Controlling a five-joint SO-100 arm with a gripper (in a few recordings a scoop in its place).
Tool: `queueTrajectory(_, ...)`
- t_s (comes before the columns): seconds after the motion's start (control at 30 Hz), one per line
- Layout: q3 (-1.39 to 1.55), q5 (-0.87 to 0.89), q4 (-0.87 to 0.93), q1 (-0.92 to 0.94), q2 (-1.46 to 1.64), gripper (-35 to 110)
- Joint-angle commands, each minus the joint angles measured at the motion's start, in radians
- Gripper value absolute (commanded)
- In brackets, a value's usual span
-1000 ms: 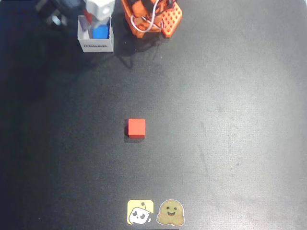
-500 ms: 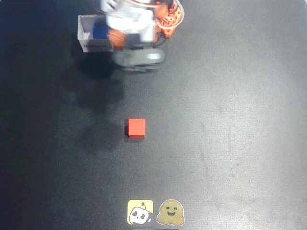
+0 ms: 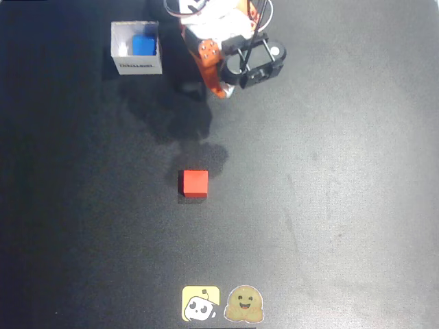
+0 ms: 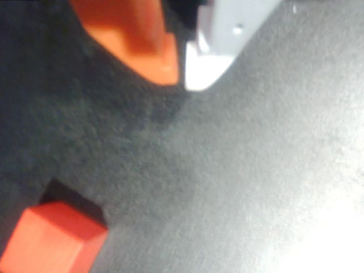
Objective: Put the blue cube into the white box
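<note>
Cube (image 3: 143, 45), the blue one, sits inside your white box (image 3: 137, 66) at the top left of the overhead view. Your gripper (image 4: 182, 74) has its orange and white tips nearly touching, holding nothing above the dark table (image 3: 329, 192). The red cube (image 3: 194, 183) lies mid-table, well apart from the box.

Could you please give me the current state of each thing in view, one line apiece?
blue cube: resting inside the white box.
white box: upright, open-topped, holding the cube.
red cube: lying alone on the black mat, untouched.
gripper: shut, empty, above the mat.
two stickers: flat at the mat's near edge.
</note>
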Motion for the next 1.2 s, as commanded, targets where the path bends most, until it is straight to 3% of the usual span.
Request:
queueTrajectory(0.0, 0.055, 0.018, -0.029, 0.0, 0.078, 0)
queueTrajectory(0.63, 0.376, 0.354, -0.39, 0.017, 0.08, 0)
queueTrajectory(1.17, 0.379, 0.356, -0.15, 0.028, 0.08, 0)
